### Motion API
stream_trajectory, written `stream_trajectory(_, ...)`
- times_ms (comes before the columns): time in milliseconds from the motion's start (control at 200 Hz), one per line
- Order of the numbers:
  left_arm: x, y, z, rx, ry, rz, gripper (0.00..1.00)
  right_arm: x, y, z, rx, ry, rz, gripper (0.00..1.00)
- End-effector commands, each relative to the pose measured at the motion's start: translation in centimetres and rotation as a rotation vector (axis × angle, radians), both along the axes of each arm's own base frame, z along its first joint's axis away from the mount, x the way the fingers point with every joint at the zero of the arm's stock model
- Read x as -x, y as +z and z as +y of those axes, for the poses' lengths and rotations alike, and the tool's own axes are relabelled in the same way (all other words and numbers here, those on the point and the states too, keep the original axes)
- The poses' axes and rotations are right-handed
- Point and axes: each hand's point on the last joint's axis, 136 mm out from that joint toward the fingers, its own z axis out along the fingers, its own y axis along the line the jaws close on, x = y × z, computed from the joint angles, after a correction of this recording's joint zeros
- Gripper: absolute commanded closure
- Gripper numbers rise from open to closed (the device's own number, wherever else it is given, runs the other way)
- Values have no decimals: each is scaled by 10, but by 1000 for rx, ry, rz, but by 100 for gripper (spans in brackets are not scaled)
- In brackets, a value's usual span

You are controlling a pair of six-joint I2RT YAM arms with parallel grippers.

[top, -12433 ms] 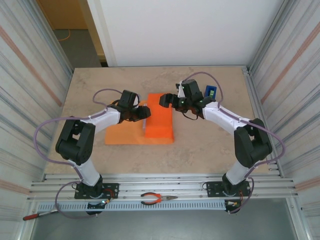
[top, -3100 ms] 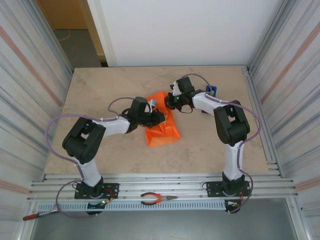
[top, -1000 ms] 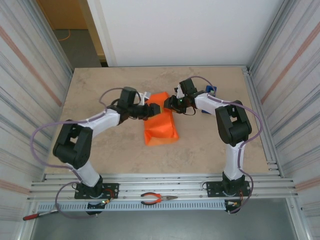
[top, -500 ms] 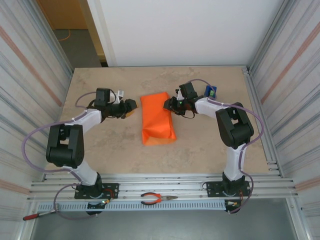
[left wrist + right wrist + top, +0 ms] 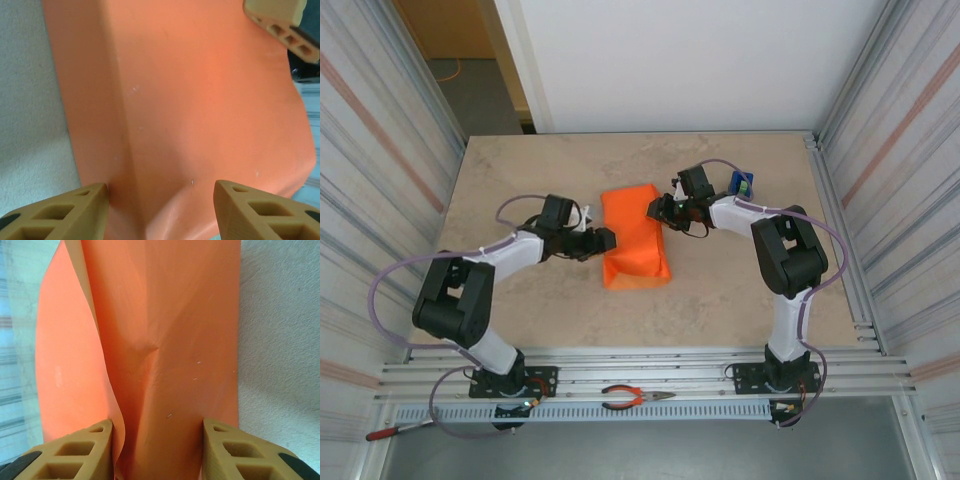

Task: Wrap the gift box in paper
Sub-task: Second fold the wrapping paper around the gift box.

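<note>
Paper [image 5: 635,245] sits folded in a bundle on the worktop [image 5: 520,170]. Left pincer [image 5: 603,241] half open astride its left edge. Right pincer [image 5: 658,208] half open astride the far fold. Both likely poised to crease; nothing gripped.

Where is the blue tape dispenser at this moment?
In the top external view the blue tape dispenser stands on the right half of the table, just behind the right arm and right of the orange paper.

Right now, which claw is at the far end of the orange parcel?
The right claw: it sits at the far right corner of the parcel. The left claw is at the parcel's left edge, about midway along.
</note>
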Motion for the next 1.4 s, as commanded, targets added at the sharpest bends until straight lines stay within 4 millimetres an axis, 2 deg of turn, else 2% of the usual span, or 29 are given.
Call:
stream_trajectory(0, 15, -4, 7, -140, -51, -34, 42, 29, -44, -14, 96, -44, 152, 62)
stream_trajectory(246, 33, -14, 7, -316, -166, -34, 42, 29, -45, -12, 88, -42, 157, 62)
stream_trajectory(351, 28, -3, 6, -318, -176, -63, 41, 29, -45, -11, 85, -43, 157, 62)
stream_trajectory(451, 13, 20, 6, -276, -144, -117, 40, 30, -45, -11, 86, -42, 158, 62)
stream_trajectory(591, -16, 51, 15, -131, -45, -155, 37, 31, -47, -12, 88, -43, 163, 62)
stream_trajectory(727, -46, 61, 27, 27, 47, -130, 36, 32, -49, -12, 90, -41, 164, 62)
stream_trajectory(852, -65, 53, 27, 72, 60, -112, 35, 33, -51, -12, 93, -42, 170, 62)
stream_trajectory(972, -74, 40, 20, 94, 45, -82, 35, 34, -54, -13, 93, -39, 175, 62)
stream_trajectory(1162, -77, 25, 8, 104, 12, -67, 34, 35, -55, -12, 95, -38, 179, 63)
stream_trajectory(1393, -67, 9, -5, 77, -32, -53, 33, 36, -56, -11, 93, -35, 183, 63)
